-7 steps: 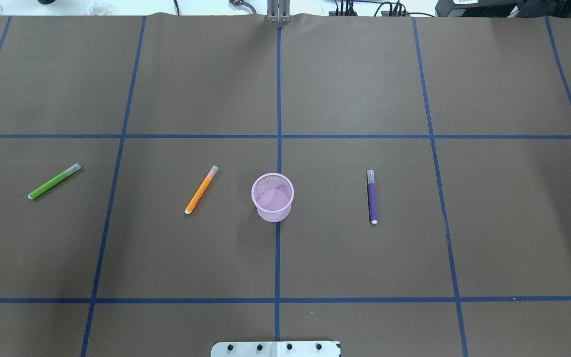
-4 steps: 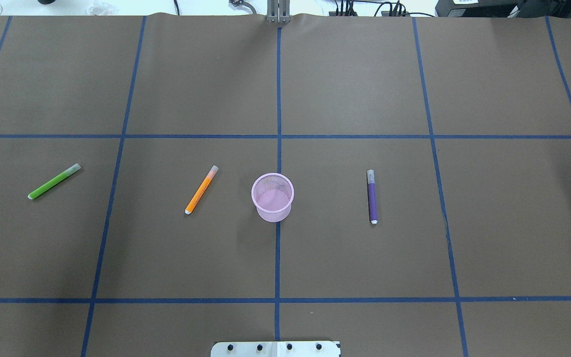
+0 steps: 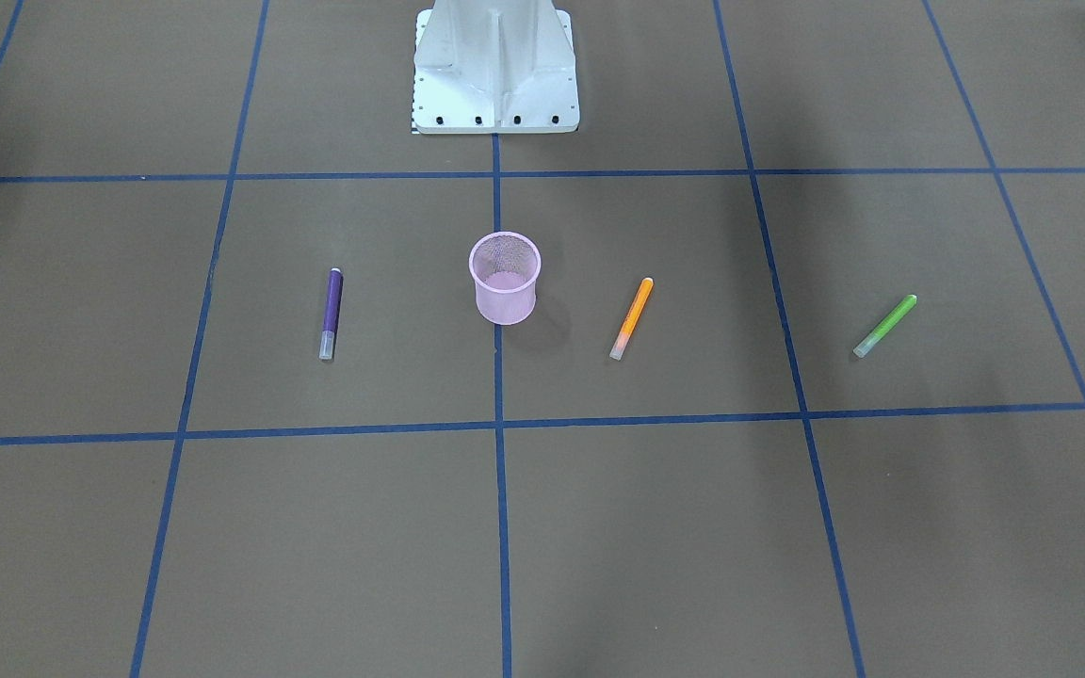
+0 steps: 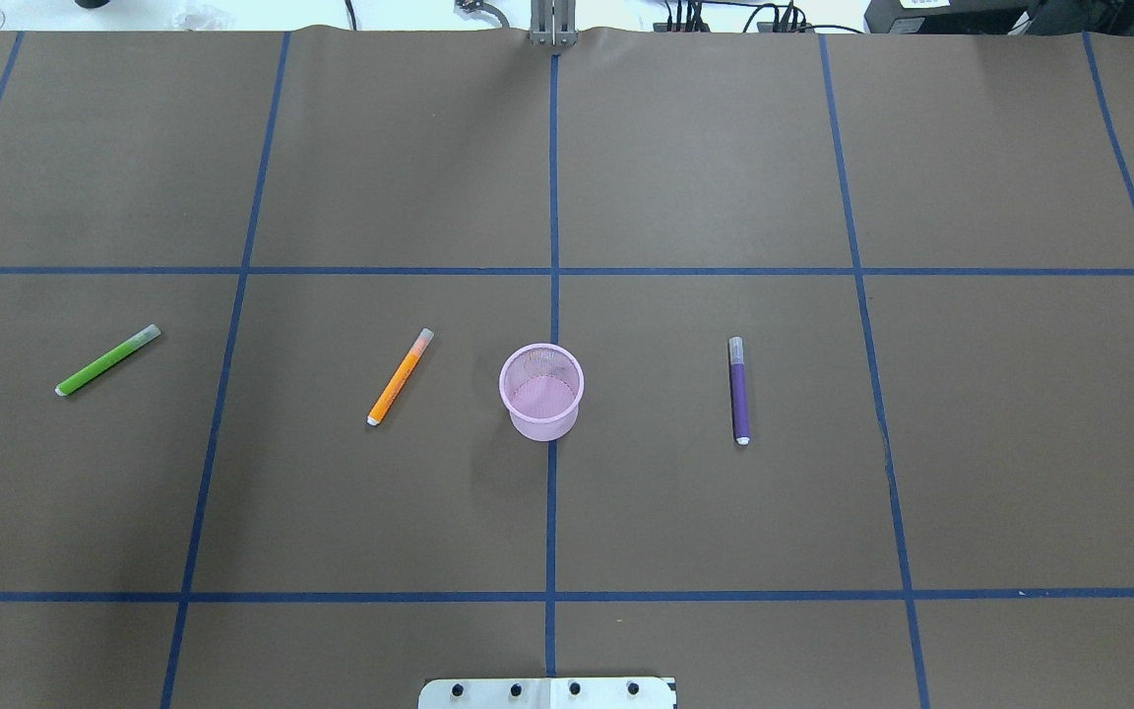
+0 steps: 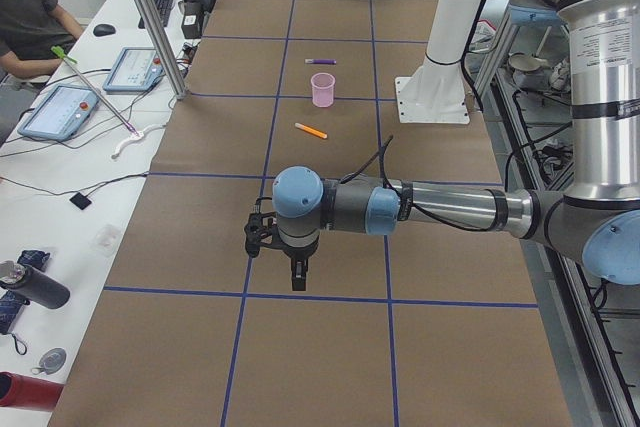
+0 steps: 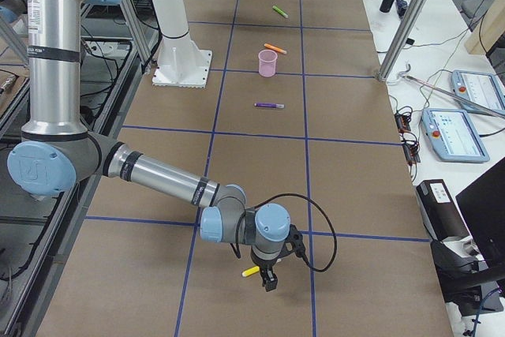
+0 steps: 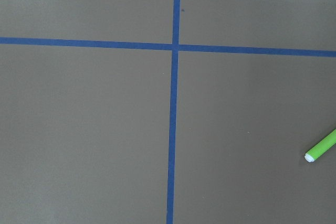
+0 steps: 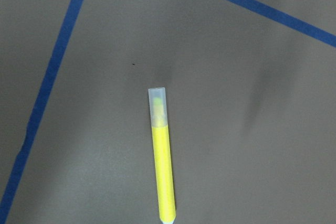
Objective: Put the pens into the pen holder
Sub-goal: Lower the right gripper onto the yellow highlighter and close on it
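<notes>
Yellow pen (image 8: 163,166) just under right gripper (image 6: 271,280), unseen overhead, pen holder (image 4: 541,390) far off, green pen (image 7: 321,148) beside left gripper (image 5: 297,277), whether either is open or closed impossible to tell.

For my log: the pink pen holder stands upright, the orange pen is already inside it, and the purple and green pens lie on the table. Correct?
Not quite: the orange pen lies on the table too, apart from the pen holder, as the overhead view shows. The rest holds.
</notes>
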Robot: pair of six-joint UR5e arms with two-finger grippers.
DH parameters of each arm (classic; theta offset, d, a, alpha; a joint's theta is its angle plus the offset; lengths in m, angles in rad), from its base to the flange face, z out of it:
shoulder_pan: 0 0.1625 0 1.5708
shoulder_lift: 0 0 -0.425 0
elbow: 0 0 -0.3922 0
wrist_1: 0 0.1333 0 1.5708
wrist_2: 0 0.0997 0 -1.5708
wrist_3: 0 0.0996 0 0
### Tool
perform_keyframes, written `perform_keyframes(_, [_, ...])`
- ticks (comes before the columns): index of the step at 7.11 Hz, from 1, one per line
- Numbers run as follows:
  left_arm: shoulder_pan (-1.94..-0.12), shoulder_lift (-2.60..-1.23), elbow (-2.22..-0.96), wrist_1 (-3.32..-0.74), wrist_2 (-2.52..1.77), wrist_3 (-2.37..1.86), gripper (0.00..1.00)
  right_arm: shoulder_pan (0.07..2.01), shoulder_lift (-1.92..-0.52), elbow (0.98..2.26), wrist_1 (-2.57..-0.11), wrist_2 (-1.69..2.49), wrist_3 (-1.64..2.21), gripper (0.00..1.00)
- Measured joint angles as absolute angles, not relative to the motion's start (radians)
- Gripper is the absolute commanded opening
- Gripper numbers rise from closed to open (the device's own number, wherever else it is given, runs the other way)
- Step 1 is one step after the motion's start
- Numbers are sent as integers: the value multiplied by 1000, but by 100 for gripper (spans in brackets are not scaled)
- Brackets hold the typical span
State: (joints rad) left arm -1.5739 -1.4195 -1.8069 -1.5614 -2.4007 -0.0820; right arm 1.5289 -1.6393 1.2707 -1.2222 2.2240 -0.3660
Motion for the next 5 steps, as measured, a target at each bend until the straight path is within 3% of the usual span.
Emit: perform_keyframes(5, [-1572, -1420, -1804, -1562, -2401, -86, 100, 1469, -1620, 1235, -1156, 2287, -261, 94])
